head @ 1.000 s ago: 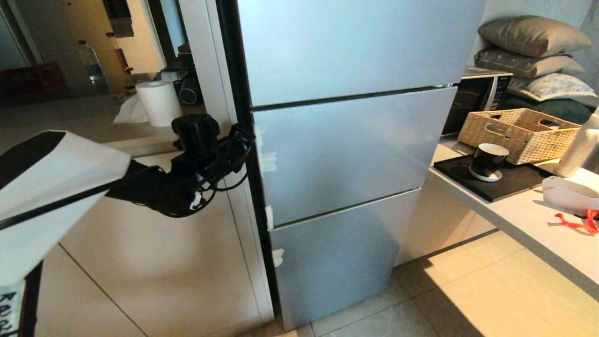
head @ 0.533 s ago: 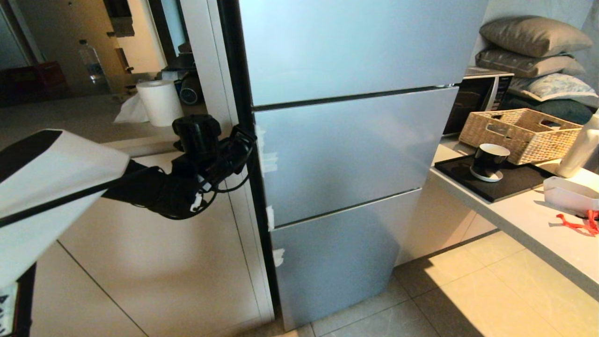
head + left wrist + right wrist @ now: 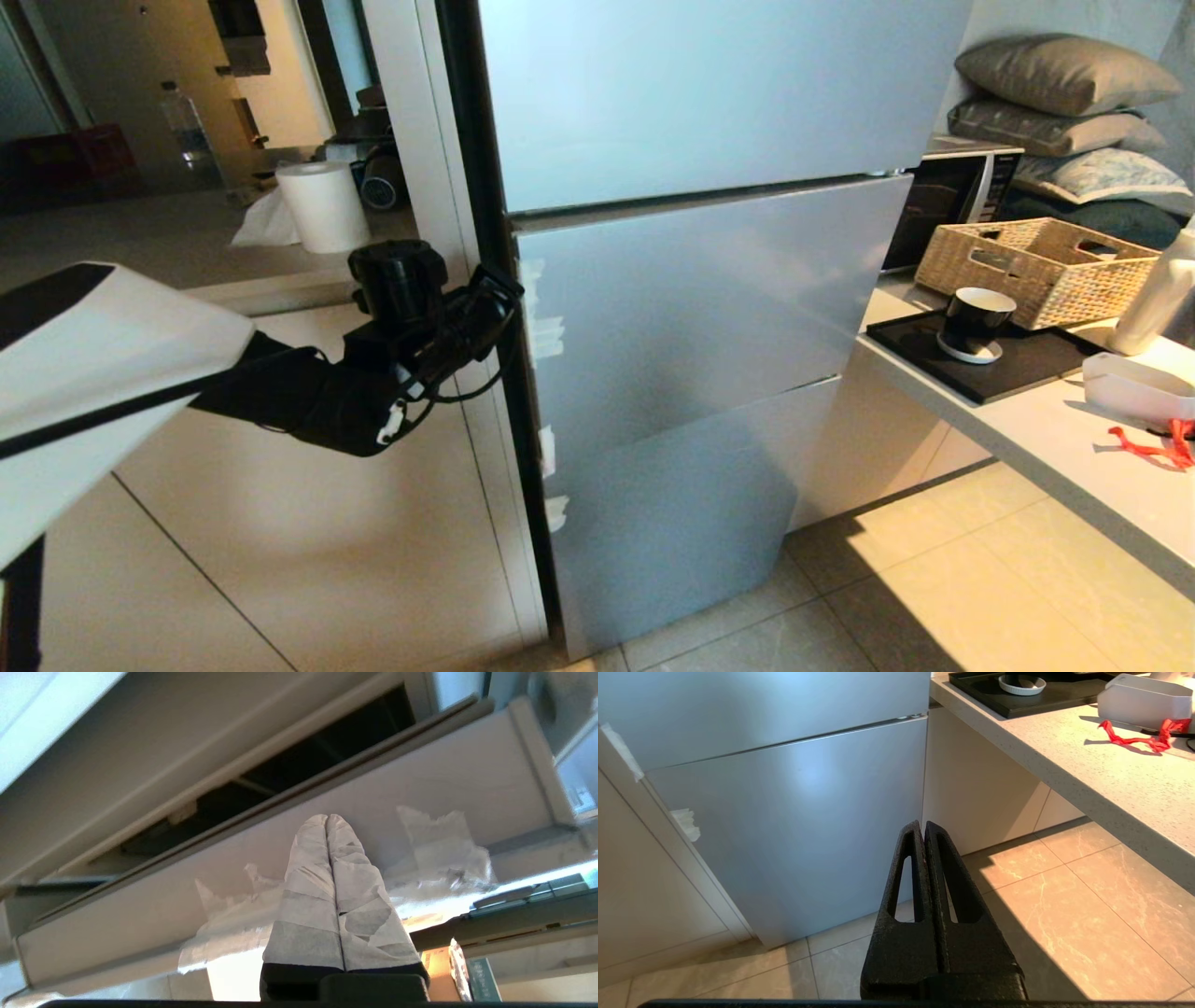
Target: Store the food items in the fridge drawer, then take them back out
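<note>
Nearest to us, in the right wrist view, the right gripper (image 3: 924, 828) hangs idle above the floor tiles (image 3: 1064, 914), its jaws pressed together on nothing.

At centre left of the head view, the left gripper (image 3: 509, 285) sits at the left edge of the fridge's middle panel (image 3: 709, 289). The left wrist view shows its taped jaws (image 3: 329, 819) closed tip to tip, resting against the panel's side edge with nothing between them.

Against the frames of a second ago, we note that this middle panel has come forward: a pale top edge now shows beneath the upper door (image 3: 700, 93), and a dark gap (image 3: 280, 774) has opened behind it. We judge the opening stage under way and no storing begun.

Further off, at the right of the frame, the tabletop (image 3: 1055, 439) carries a white tub (image 3: 1134, 383) and a thin red strip (image 3: 1153, 446).

The clear fridge drawer is not visible; the gap is too dark to read. No food item appears in any view.
</note>
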{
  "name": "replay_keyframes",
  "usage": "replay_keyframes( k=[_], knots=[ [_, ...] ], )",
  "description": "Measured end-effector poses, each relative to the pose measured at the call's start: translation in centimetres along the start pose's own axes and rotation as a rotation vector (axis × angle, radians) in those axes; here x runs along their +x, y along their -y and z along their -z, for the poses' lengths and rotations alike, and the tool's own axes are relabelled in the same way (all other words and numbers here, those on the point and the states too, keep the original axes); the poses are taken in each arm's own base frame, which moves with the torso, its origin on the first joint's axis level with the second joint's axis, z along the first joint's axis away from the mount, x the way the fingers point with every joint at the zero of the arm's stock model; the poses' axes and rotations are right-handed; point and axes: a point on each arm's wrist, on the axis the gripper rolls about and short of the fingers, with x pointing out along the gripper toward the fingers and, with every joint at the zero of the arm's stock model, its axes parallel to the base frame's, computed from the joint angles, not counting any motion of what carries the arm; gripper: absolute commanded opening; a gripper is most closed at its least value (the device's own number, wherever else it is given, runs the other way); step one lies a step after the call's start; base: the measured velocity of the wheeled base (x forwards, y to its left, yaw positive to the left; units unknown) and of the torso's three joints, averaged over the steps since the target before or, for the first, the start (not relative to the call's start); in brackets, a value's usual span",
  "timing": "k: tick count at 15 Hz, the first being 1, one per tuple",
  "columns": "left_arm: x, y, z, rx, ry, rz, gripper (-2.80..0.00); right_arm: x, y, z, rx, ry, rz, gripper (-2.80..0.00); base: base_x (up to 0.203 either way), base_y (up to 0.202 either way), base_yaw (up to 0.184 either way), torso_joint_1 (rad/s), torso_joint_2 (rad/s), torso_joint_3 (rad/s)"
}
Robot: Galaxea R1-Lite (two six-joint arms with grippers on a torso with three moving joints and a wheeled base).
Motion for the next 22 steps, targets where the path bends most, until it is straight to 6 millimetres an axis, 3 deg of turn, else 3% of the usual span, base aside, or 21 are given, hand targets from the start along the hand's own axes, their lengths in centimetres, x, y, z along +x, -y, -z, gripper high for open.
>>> replay_keyframes(
  k=[7, 12, 16, 19, 22],
  knots=[
    [-3.9, 2.1, 2.2, -0.006, -0.069, 0.028, -2.80, 0.0, 0.0, 0.0, 0.000, 0.000, 0.000, -2.80, 0.000, 0.000, 0.000, 0.000, 0.00, 0.000],
    [-9.9, 5.2, 3.7, -0.007, -0.134, 0.068, -2.80, 0.0, 0.0, 0.0, 0.001, 0.000, 0.000, -2.80, 0.000, 0.000, 0.000, 0.000, 0.00, 0.000],
    [-14.6, 6.8, 2.6, -0.008, -0.126, 0.106, -2.80, 0.0, 0.0, 0.0, 0.000, 0.000, 0.000, -2.80, 0.000, 0.000, 0.000, 0.000, 0.00, 0.000],
    [-17.0, 7.1, 1.7, 0.018, -0.115, 0.101, -2.80, 0.0, 0.0, 0.0, 0.000, 0.000, 0.001, -2.80, 0.000, 0.000, 0.000, 0.000, 0.00, 0.000],
    [-19.4, 7.4, 0.4, 0.238, -0.108, 0.023, -2.80, 0.0, 0.0, 0.0, 0.000, 0.000, 0.000, -2.80, 0.000, 0.000, 0.000, 0.000, 0.00, 0.000]
  ],
)
